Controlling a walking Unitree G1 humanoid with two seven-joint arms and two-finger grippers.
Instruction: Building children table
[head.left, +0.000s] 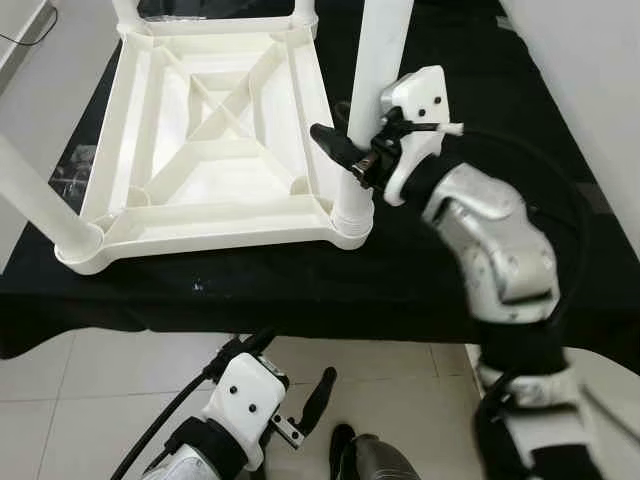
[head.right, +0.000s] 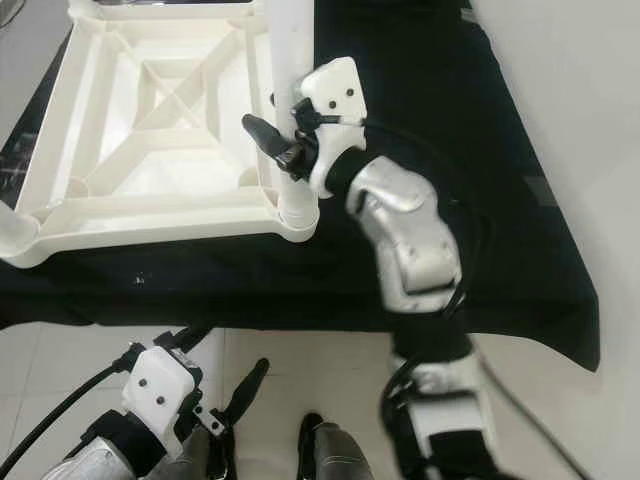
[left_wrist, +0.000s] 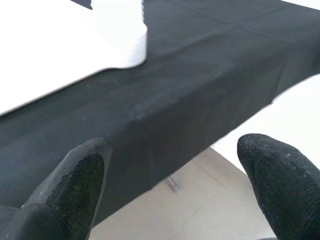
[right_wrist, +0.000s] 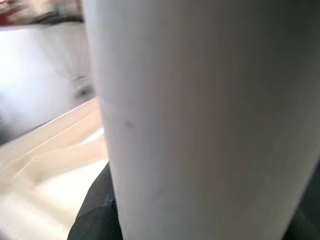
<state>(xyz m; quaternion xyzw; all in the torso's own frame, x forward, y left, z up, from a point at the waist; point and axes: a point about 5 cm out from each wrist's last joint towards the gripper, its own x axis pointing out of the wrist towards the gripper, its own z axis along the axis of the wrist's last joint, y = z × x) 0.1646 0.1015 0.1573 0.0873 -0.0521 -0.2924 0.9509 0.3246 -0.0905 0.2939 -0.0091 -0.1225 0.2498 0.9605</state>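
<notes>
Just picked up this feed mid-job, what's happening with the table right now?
A white plastic children's tabletop lies upside down on a black-covered table. The right gripper is closed around the white leg standing in the near right corner socket. Another leg is in the near left corner. The left gripper hangs open in front of the table edge, above the tiled floor.
</notes>
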